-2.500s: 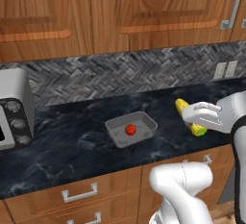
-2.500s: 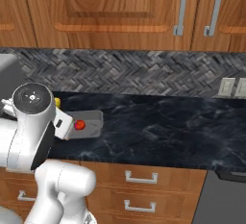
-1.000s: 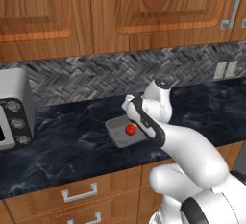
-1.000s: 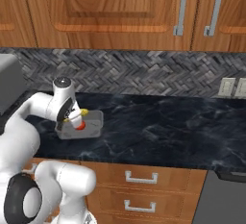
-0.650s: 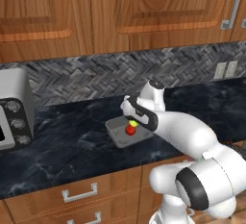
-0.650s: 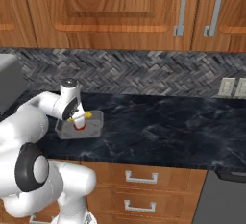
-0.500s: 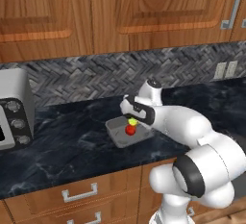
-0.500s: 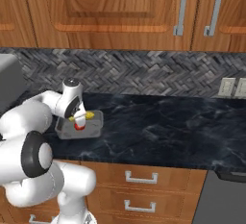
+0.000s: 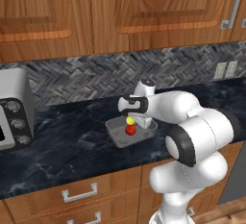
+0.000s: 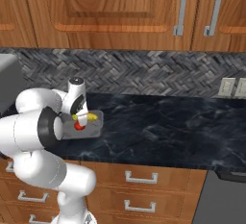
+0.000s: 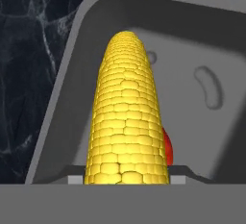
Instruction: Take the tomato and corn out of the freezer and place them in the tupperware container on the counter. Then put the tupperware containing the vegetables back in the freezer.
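The dark marbled stone counter [image 9: 57,146] is seen under the shallow grey rectangular tupperware tray [image 9: 116,134]. Over the tray, the two-finger gripper [image 9: 130,118] is clamped on the bright yellow corn cob [image 11: 126,122] (rows of kernels plain in the hand view). The small red tomato [image 9: 130,130] lies inside the tray, just beneath the cob.

matt grey plastic tupperware container [image 11: 62,93], bumpy yellow corn [image 11: 127,127], glossy marbled stone bench [image 9: 62,146], varnished wooden cabinets [image 9: 144,6].
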Available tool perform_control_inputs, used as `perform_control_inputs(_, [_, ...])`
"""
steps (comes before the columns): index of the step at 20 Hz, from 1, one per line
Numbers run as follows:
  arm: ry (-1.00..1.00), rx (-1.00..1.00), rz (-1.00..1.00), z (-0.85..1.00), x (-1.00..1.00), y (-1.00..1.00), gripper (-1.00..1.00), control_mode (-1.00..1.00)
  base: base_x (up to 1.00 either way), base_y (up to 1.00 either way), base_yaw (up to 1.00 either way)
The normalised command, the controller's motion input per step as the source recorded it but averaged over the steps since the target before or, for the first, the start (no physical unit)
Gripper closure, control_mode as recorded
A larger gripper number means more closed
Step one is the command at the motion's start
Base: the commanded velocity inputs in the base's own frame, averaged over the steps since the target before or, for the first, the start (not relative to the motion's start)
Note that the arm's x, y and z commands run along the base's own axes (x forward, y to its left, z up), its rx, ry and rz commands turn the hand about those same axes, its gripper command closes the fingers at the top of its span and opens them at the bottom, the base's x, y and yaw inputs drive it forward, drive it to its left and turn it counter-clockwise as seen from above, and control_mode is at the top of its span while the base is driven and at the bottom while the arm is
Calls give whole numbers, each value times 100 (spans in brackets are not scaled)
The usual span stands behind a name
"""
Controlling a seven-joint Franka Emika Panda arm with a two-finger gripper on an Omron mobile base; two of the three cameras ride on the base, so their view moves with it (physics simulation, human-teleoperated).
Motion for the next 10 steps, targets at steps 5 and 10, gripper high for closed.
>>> perform_control_inputs(5, [2, 1, -6, -27, 20, 0, 100, -100, 0, 0, 0])
perform_control_inputs(10, [0, 0, -5, -12, 45, -1, 100, -100, 0, 0, 0])
